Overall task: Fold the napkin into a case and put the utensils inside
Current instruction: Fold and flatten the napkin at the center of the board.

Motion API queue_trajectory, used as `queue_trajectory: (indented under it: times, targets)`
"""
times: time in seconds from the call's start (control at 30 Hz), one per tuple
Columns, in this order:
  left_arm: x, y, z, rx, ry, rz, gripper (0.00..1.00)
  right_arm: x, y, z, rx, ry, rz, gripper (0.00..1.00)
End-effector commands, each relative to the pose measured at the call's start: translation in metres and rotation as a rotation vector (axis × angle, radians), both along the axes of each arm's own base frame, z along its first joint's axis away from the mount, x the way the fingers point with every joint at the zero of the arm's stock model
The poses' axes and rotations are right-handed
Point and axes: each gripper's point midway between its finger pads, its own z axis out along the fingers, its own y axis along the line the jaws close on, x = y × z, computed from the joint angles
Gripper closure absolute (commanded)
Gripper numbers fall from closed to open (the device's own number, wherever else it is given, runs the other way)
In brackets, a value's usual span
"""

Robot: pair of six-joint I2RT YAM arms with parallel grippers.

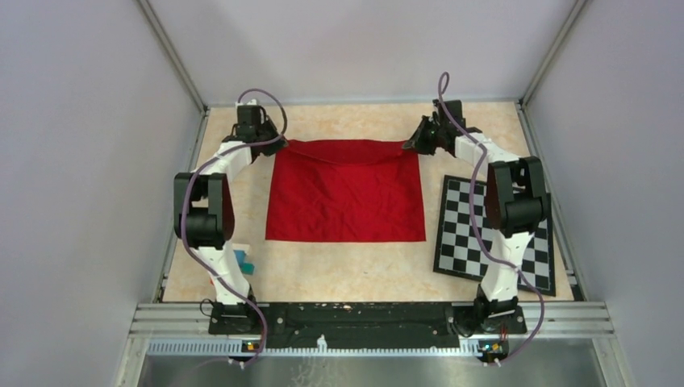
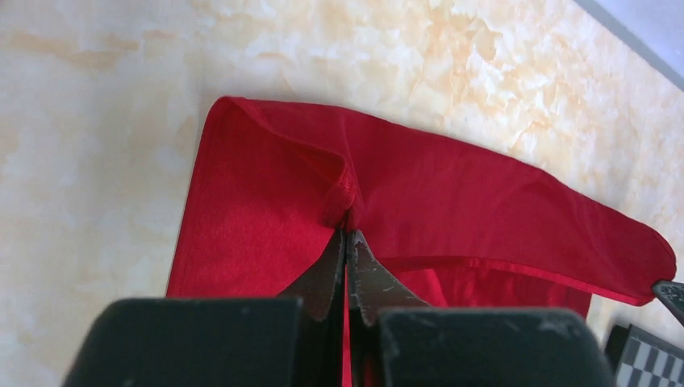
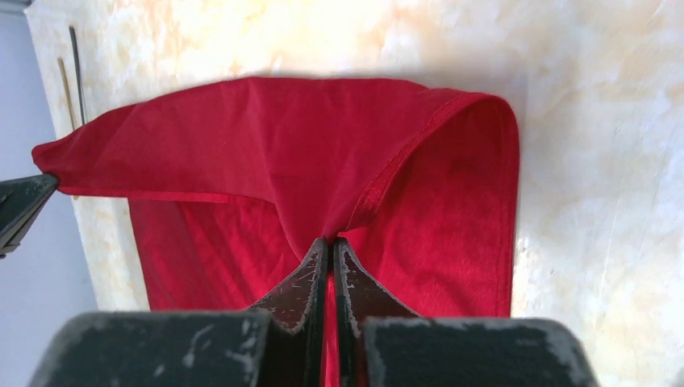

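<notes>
White-and-black jointed left arm (image 1: pixel 211 211) and right arm (image 1: pixel 510 201), purple cables (image 1: pixel 440 85) looping along both, left gripper (image 2: pixel 347 234) and right gripper (image 3: pixel 329 240) black and scuffed

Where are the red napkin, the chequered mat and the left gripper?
red napkin (image 1: pixel 347 201), top view, middle of the cloth.
chequered mat (image 1: pixel 456 242), top view, bare left squares.
left gripper (image 2: pixel 347 235), left wrist view, between its fingertips.

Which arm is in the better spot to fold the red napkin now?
Neither wins: the left fingers and right fingers each pinch one far corner of the napkin, so both should probably pull together.
</notes>
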Motion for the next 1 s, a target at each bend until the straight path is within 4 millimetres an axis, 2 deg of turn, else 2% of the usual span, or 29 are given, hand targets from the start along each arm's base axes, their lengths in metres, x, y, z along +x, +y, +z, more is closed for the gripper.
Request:
queue_trajectory:
  times: [0.0,0.1,0.3,0.4,0.5,0.63,0.83,0.97]
  targets:
    - [-0.032,0.002,0.036,-0.014,0.028,-0.023,1.00,-0.029,0.007,0.050,0.042,-0.035,0.087,1.00]
    - [-0.074,0.010,0.015,0.000,0.188,-0.007,1.00,-0.069,0.002,0.040,0.025,0.044,0.118,1.00]
    - [-0.154,-0.001,-0.029,-0.047,0.428,-0.118,1.00,-0.134,-0.003,0.034,0.041,0.083,0.155,1.00]
    - [-0.182,-0.003,-0.035,-0.057,0.455,-0.133,1.00,-0.159,-0.005,0.024,0.027,0.111,0.176,1.00]
    - [-0.201,0.007,-0.036,-0.006,0.456,-0.095,1.00,-0.185,-0.004,0.008,0.015,0.153,0.208,1.00]
    - [-0.215,0.023,-0.040,0.069,0.468,-0.047,1.00,-0.212,-0.006,-0.008,0.004,0.178,0.221,1.00]
    - [-0.233,0.025,-0.054,0.086,0.527,-0.049,1.00,-0.230,-0.010,-0.018,-0.004,0.198,0.231,1.00]
    - [-0.241,0.029,-0.055,0.097,0.536,-0.027,1.00,-0.238,-0.011,-0.020,-0.011,0.201,0.232,1.00]
